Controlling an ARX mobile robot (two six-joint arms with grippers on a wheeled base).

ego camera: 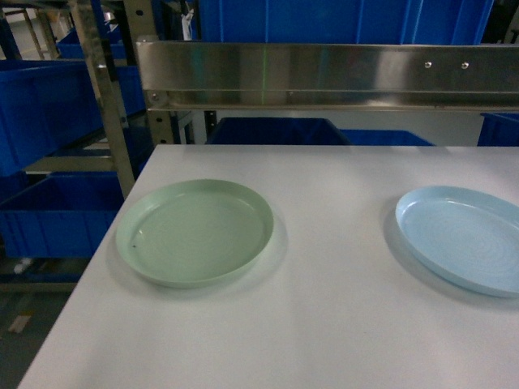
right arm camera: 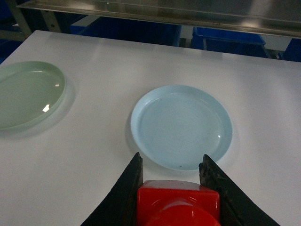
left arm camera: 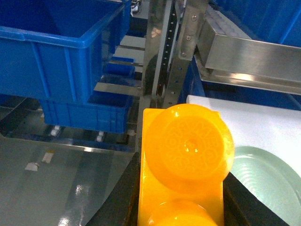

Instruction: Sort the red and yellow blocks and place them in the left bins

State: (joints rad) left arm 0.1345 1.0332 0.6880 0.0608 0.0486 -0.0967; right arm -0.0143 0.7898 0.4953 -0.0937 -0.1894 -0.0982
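In the left wrist view my left gripper [left arm camera: 181,169] is shut on a yellow block [left arm camera: 186,155] with round studs, held past the table's left edge, above the floor. Blue bins [left arm camera: 51,52] sit on the rack ahead of it; they also show in the head view, bins [ego camera: 49,105]. In the right wrist view my right gripper [right arm camera: 172,157] is shut on a red block [right arm camera: 178,200], just in front of a light blue plate [right arm camera: 181,125]. Neither gripper shows in the head view.
A green plate [ego camera: 195,231] and the light blue plate [ego camera: 466,235] lie on the white table [ego camera: 324,324]. A steel shelf rail [ego camera: 324,77] runs across the back. Metal rack uprights [left arm camera: 162,52] stand by the table's left corner.
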